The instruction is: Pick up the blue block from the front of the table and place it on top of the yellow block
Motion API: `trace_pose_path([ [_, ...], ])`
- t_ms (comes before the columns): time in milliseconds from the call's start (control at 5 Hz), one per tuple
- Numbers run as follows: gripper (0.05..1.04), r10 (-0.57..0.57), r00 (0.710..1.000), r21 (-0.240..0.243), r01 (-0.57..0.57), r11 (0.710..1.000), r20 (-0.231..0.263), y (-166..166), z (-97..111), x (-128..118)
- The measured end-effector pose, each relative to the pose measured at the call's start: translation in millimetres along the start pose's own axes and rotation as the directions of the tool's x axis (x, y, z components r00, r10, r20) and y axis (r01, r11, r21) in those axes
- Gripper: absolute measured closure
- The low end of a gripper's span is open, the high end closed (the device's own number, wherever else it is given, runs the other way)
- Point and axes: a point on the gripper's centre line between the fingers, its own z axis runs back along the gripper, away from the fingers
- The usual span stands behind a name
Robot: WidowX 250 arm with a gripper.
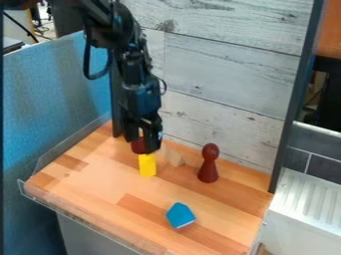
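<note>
Blue block up front, 5 o'clock on the wooden bench. Bright yellow, boxy block at 12, dark red piece right by it and the pincer, can't tell if it's pinched tbh. Maroon pawn at 2.

The black robot arm comes in from the top edge, near 11 o'clock. It bends and then goes down, almost straight, with its low end tipped a little bit toward 5 o'clock. A black wire makes a big loop on the arm's 9 o'clock side. A small, thin wire pokes out at 3 o'clock from the wrist. The black gripper hangs under the wrist and points down to 6 o'clock.
</note>
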Motion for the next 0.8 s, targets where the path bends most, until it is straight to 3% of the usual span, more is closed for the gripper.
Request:
trace_pose_path([
  [200, 0.083, -0.252, 0.966, 0.012, 0.253, 0.967, -0.056, -30.9, -29.3, -5.2],
  [400, 0.083, -0.359, 0.932, 0.068, 0.361, 0.93, -0.049, -45.8, -33.8, -10.2],
  [800, 0.083, -0.471, 0.881, 0.044, 0.472, 0.88, -0.037, -71.6, -48.5, -14.8],
])
